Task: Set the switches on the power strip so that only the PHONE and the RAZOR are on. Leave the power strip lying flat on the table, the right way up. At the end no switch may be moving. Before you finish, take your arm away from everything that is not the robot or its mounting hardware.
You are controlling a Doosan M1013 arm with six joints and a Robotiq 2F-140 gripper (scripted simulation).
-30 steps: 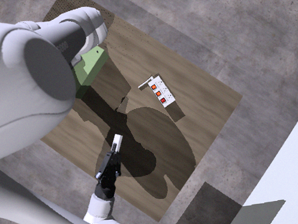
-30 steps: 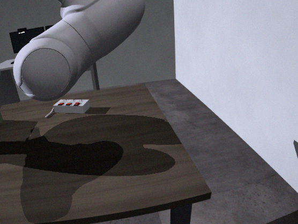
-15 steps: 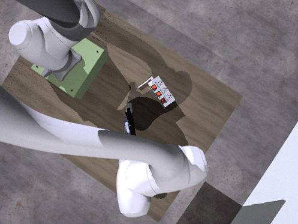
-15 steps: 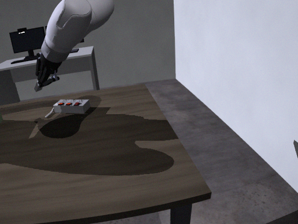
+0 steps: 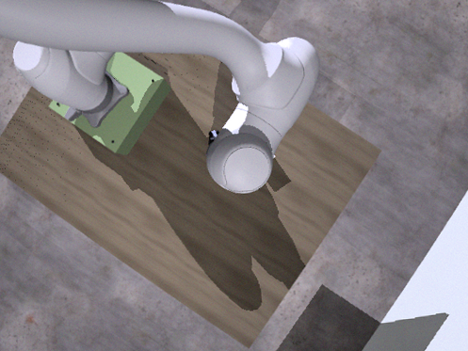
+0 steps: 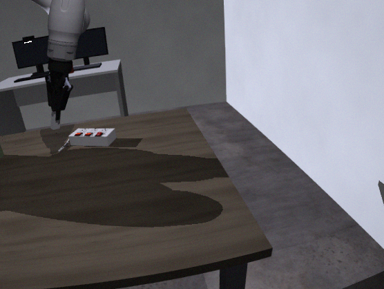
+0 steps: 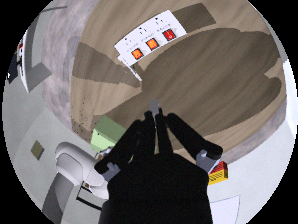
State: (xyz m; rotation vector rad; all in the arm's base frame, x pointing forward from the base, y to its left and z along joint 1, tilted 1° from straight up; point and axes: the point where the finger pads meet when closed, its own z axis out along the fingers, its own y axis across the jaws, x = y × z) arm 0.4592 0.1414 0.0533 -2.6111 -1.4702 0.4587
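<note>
The white power strip point(image 6: 92, 136) lies flat on the wooden table, right way up, with three red rocker switches point(image 6: 88, 133) in a row on top. It also shows in the wrist view point(image 7: 152, 44), where the three switches glow red and orange; the labels are too small to read. My gripper point(image 6: 55, 123) is shut and empty. It points straight down and hangs a little above the table, just left of the strip's left end. In the wrist view its closed fingertips point(image 7: 154, 107) sit below the strip. In the overhead view the arm hides both the strip and the gripper.
The green robot base block point(image 5: 123, 106) stands at the middle of the table's left end. A desk with a monitor point(image 6: 62, 46) stands behind the table. A white wall point(image 6: 304, 86) runs along the right side. The table edge lies close behind the strip.
</note>
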